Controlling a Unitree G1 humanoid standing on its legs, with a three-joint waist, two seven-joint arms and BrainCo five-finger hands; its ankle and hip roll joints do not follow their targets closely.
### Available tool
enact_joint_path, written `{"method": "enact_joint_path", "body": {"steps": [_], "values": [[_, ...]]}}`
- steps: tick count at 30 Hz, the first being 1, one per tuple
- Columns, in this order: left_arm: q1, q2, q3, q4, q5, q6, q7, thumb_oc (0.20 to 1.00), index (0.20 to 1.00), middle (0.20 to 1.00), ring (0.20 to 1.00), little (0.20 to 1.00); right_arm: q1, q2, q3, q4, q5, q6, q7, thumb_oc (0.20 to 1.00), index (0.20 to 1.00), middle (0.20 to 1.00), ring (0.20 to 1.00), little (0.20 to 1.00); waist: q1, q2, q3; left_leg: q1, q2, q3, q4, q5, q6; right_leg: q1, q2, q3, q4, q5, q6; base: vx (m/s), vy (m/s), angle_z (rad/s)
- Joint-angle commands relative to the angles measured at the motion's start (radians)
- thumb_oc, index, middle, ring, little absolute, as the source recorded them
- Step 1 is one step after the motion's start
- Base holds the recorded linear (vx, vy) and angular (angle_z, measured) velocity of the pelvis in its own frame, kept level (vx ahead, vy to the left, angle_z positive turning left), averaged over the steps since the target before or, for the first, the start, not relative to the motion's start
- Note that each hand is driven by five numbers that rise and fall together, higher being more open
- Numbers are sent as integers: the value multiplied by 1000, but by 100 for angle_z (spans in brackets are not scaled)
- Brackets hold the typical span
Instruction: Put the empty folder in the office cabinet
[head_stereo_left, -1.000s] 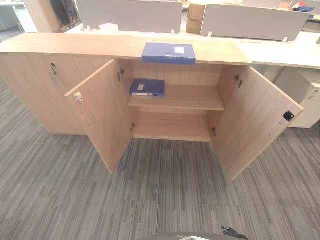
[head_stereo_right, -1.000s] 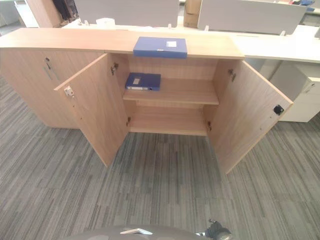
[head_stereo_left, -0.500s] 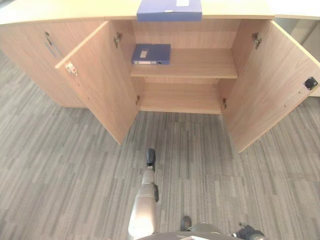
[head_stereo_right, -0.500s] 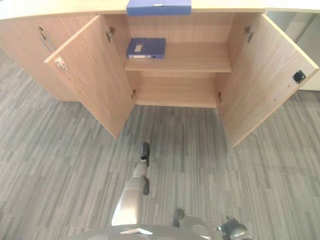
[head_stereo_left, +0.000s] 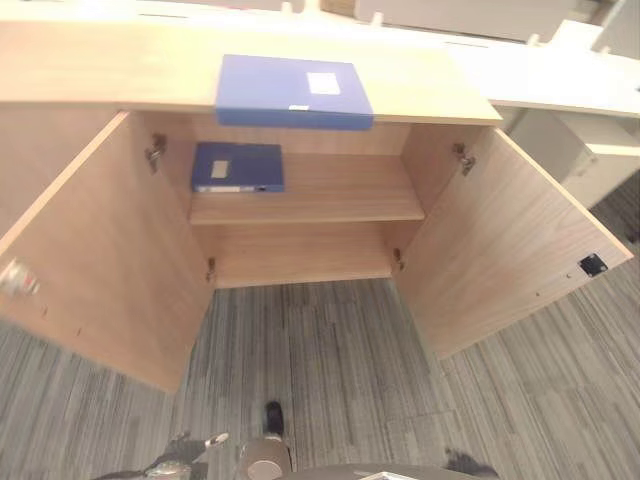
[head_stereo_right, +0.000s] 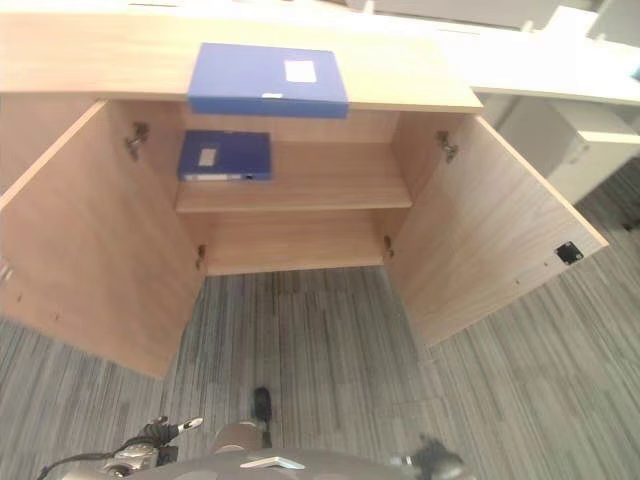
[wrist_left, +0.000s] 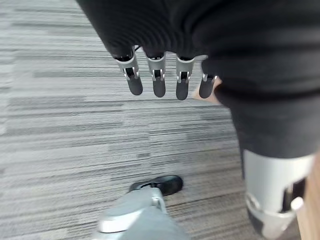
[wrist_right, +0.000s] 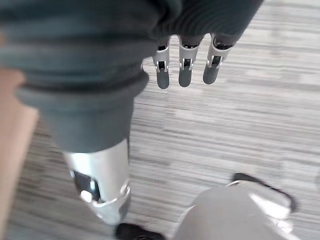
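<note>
Office cabinet (head_stereo_left: 300, 95) stood w/ both doors swung wide: left door (head_stereo_left: 110, 260) angled out toward the robot's left, right door (head_stereo_left: 505, 245) angled out to the right, a small dark catch (head_stereo_left: 592, 265) near its outer edge. Blue folder (head_stereo_left: 293, 91) lay flat on the cabinet's top, over the open bay, front edge sticking out past the top's front edge, white label (head_stereo_left: 322, 83) facing up. Can't tell from outside whether it was empty. Second blue folder (head_stereo_left: 237, 166) lay flat on the upper shelf (head_stereo_left: 340, 195), at the shelf's left end, close to the left hinge (head_stereo_left: 155, 153); rest of that shelf bare wood. Lower shelf (head_stereo_left: 300, 265) bare too. Grey striped carpet (head_stereo_left: 330, 350) ran in front of the cabinet. White desk surface (head_stereo_left: 550, 85) and a white drawer unit (head_stereo_left: 570, 150) sat behind and to the right of the cabinet. Left hand (wrist_left: 159, 70) hung over the carpet in left wrist view, fingers (wrist_left: 158, 82) straight, slightly spread, holding nothing. Right hand (wrist_right: 186, 60) likewise over carpet in right wrist view, fingers (wrist_right: 184, 72) straight, side by side, holding nothing. Both hands well apart from either folder.
</note>
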Motion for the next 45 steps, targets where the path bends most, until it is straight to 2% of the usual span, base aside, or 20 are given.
{"method": "enact_joint_path", "body": {"steps": [1, 2, 3, 4, 5, 6, 7, 9, 10, 11, 12, 13, 15, 16, 18, 22, 32, 39, 42, 45], "values": [[35, 27, -29, -4, -10, 0, 42, 1000, 1000, 1000, 1000, 1000, -27, -64, 2, -67, 33, -11, -34, 1000, 1000, 1000, 1000, 1000, 9, 54, 40, -91, 52, -66, 18, 18, -70, 26, -55, -44, -105, 145, -17, 146, 209, 11], [35, 27, -29, -4, -10, 0, 42, 1000, 1000, 1000, 1000, 1000, -27, -64, 2, -67, 33, -11, -34, 1000, 1000, 1000, 1000, 1000, 9, 54, 40, -91, 52, -66, 18, 18, -70, 26, -55, -44, -105, 145, -17, 369, 358, -9], [-10, 112, -13, -8, -32, 0, 17, 1000, 1000, 1000, 1000, 1000, -34, -78, 39, -117, 2, -10, -30, 1000, 1000, 1000, 1000, 1000, -35, 74, 44, -10, 38, -52, -3, -15, -67, -32, -63, -95, -131, 91, -27, 222, 149, -20], [-10, 112, -13, -8, -32, 0, 17, 1000, 1000, 1000, 1000, 1000, -34, -78, 39, -117, 2, -10, -30, 1000, 1000, 1000, 1000, 1000, -35, 74, 44, -10, 38, -52, -3, -15, -67, -32, -63, -95, -131, 91, -27, 422, 183, -27], [-11, 117, -14, -21, -13, 3, 15, 1000, 1000, 1000, 1000, 1000, -38, -83, 72, -161, -46, -14, -35, 1000, 1000, 1000, 1000, 1000, -58, 81, 46, 49, 37, -44, -17, -44, -77, -48, -65, -150, -238, 0, -34, 200, 35, -7], [-11, 117, -14, -21, -13, 3, 15, 1000, 1000, 1000, 1000, 1000, -38, -83, 72, -161, -46, -14, -35, 1000, 1000, 1000, 1000, 1000, -58, 81, 46, 49, 37, -44, -17, -44, -77, -48, -65, -150, -238, 0, -34, 329, 8, -13], [39, 130, -2, -32, 29, -13, 22, 1000, 1000, 1000, 1000, 1000, -38, -102, 61, -203, -61, -19, -44, 1000, 1000, 1000, 1000, 1000, -63, 82, 54, 76, 36, -53, -23, -58, -85, -72, -72, -179, -351, -22, -27, 129, -27, -5], [39, 130, -2, -32, 29, -13, 22, 1000, 1000, 1000, 1000, 1000, -38, -102, 61, -203, -61, -19, -44, 1000, 1000, 1000, 1000, 1000, -63, 82, 54, 76, 36, -53, -23, -58, -85, -72, -72, -179, -351, -22, -27, 126, -45, -1], [63, 113, -9, -62, 32, -34, 30, 1000, 1000, 1000, 1000, 1000, -21, -117, 37, -227, -60, -23, -55, 1000, 1000, 1000, 1000, 1000, -84, 83, 64, 122, 38, -62, -41, -69, -99, -88, -82, -181, -436, 3, -12, 123, -63, 3], [63, 113, -9, -62, 32, -34, 30, 1000, 1000, 1000, 1000, 1000, -21, -117, 37, -227, -60, -23, -55, 1000, 1000, 1000, 1000, 1000, -84, 83, 64, 122, 38, -62, -41, -69, -99, -88, -82, -181, -436, 3, -12, 284, -207, 44], [66, 83, -33, -103, 23, -45, 37, 1000, 1000, 1000, 1000, 1000, 3, -129, 7, -227, -57, -21, -64, 1000, 1000, 1000, 1000, 1000, -105, 77, 72, 161, 53, -74, -38, -87, -120, -111, -105, -175, -477, 57, 8, 248, -263, 62], [63, 72, -48, -123, 17, -54, 42, 1000, 1000, 1000, 1000, 1000, 4, -136, 4, -206, -67, -18, -62, 1000, 1000, 1000, 1000, 1000, -111, 74, 70, 178, 56, -92, -31, -99, -130, -92, -104, -164, -510, 60, 13, 248, -263, 62], [67, 67, -48, -128, 18, -57, 44, 1000, 1000, 1000, 1000, 1000, 5, -135, 11, -191, -79, -18, -61, 1000, 1000, 1000, 1000, 1000, -105, 70, 59, 188, 60, -94, -34, -102, -137, -71, -99, -171, -537, 53, 11, 126, -188, 94], [76, 52, -48, -133, 17, -58, 49, 1000, 1000, 1000, 1000, 1000, 1, -145, 27, -177, -99, -21, -60, 1000, 1000, 1000, 1000, 1000, -95, 76, 37, 194, 87, -107, -40, -83, -161, -24, -70, -185, -576, 41, 1, 148, -247, 127], [80, 35, -50, -132, 18, -59, 54, 1000, 1000, 1000, 1000, 1000, 4, -153, 29, -169, -104, -25, -62, 1000, 1000, 1000, 1000, 1000, -90, 85, 23, 204, 107, -119, -57, -68, -176, 7, -45, -199, -596, 26, -10, 104, -195, 47], [78, 8, -74, -142, 52, -65, 83, 1000, 1000, 1000, 1000, 1000, 4, -156, 21, -131, -96, -29, -76, 1000, 1000, 1000, 1000, 1000, -86, 101, 13, 206, 135, -141, -72, -45, -193, 37, -12, -221, -609, -5, -31, 42, -113, 5], [91, -9, -113, -172, 135, -70, 130, 1000, 1000, 1000, 1000, 1000, -5, -153, 61, -105, -143, -34, -88, 1000, 1000, 1000, 1000, 1000, -78, 134, 1, 233, 157, -154, -103, -17, -213, 88, 17, -246, -619, -49, -53, 23, -45, -13], [159, 27, -83, -339, 207, -74, 179, 1000, 1000, 1000, 1000, 1000, 2, -158, 47, -118, -165, -33, -103, 1000, 1000, 1000, 1000, 1000, -63, 142, -1, 231, 157, -165, -112, -10, -217, 101, 17, -264, -622, -57, -53, -18, 5, 13], [269, 95, -18, -547, 305, -77, 210, 1000, 1000, 1000, 1000, 1000, 19, -173, 28, -138, -192, -31, -96, 1000, 1000, 1000, 1000, 1000, -43, 144, -5, 230, 156, -172, -118, -15, -217, 109, 10, -281, -622, -58, -45, -23, 18, 14], [331, 118, 38, -631, 356, -81, 236, 1000, 1000, 1000, 1000, 1000, 29, -177, 18, -145, -203, -29, -88, 1000, 1000, 1000, 1000, 1000, -31, 142, -10, 234, 155, -174, -119, -21, -216, 115, 6, -287, -622, -59, -42, -4, 10, 6]]}}
